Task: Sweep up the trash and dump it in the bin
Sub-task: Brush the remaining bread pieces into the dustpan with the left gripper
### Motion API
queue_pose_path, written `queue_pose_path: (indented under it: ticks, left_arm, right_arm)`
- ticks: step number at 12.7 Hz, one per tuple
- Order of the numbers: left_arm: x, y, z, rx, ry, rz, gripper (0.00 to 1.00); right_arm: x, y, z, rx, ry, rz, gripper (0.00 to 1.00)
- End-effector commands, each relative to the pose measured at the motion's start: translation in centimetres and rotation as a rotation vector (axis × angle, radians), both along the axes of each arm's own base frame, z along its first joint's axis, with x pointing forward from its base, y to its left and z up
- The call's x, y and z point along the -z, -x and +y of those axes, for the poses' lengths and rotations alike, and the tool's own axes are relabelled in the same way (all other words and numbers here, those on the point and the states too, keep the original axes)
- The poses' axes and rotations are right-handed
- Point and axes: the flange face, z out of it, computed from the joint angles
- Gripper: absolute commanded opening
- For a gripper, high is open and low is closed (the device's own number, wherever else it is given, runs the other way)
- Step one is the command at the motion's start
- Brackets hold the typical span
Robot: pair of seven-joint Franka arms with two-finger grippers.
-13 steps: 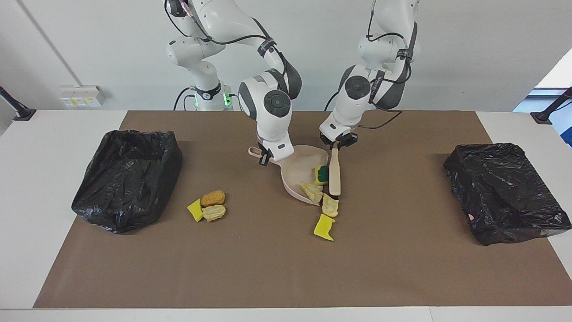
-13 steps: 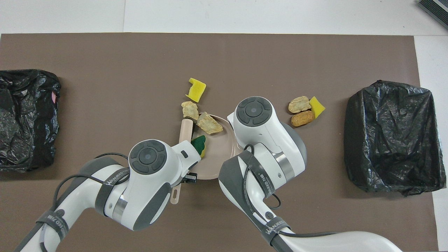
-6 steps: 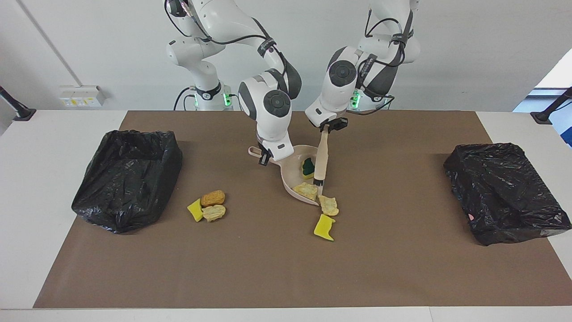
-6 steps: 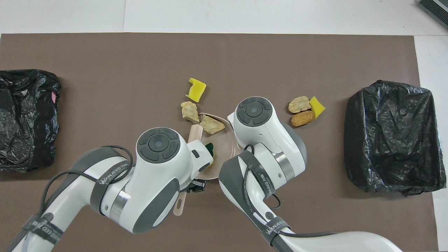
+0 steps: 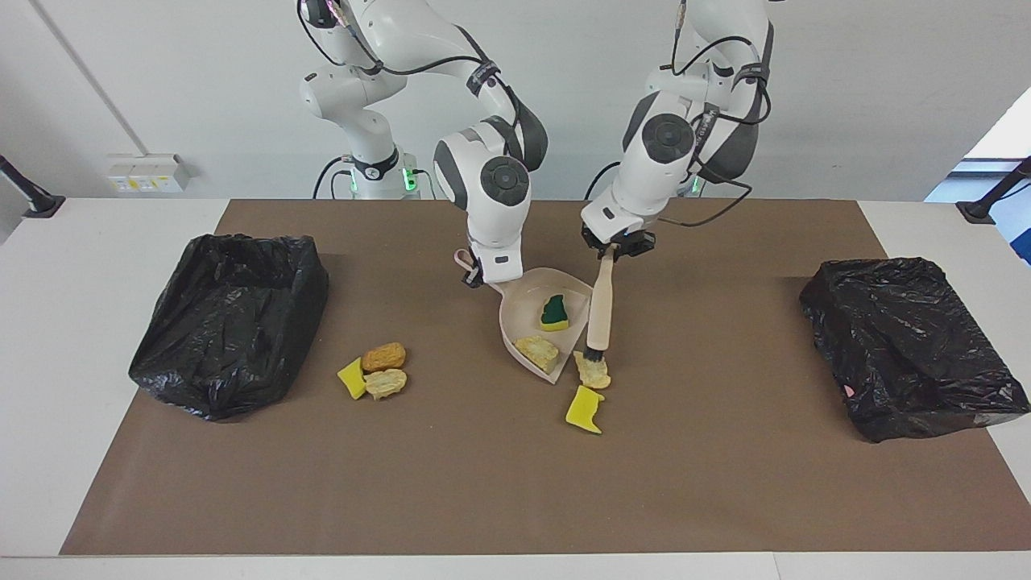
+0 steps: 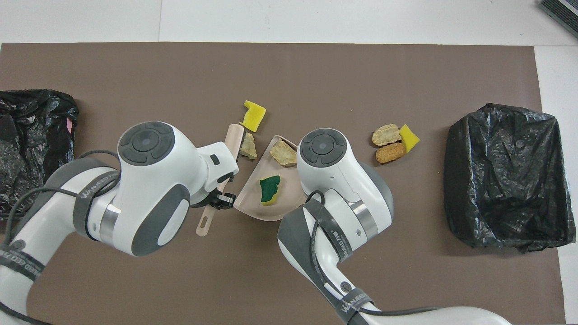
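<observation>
Seven scraps (image 5: 385,383): two in dustpan (image 5: 515,310), five on mat; left gripper (image 5: 616,246) clamps brush (image 5: 599,310), right gripper (image 5: 475,278) clamps dustpan handle; two bins (image 5: 229,322).

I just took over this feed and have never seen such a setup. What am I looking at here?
Two white robot arms work at a table. One picture faces them; the other looks down from above their end. The left pincer is shut on a brush; the right pincer is shut on a beige dustpan's handle. Two scraps lie in the pan, two by the brush tip, three toward the right arm's end. A bin lined with a black bag stands at each end of the table.
</observation>
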Motion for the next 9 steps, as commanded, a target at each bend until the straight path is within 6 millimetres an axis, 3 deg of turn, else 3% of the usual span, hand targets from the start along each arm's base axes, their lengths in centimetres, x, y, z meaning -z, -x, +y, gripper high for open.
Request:
queue_pose_path:
  ticks: [1,6,9]
  left_arm:
    - [1.3,-4.6,0.2,0.1,-0.014,-0.04,0.0]
    - [3.9,-10.2,1.2,0.179,-0.05,-0.109,0.0]
    - [4.2,-12.3,1.5,0.211,-0.048,-0.131,0.0]
  right_arm:
    - [-0.6,1.0,0.7,0.065,0.0,-0.014,0.0]
    - [-0.6,1.1,1.1,0.103,0.01,-0.03,0.0]
    - [-0.6,1.1,1.1,0.103,0.009,-0.031,0.0]
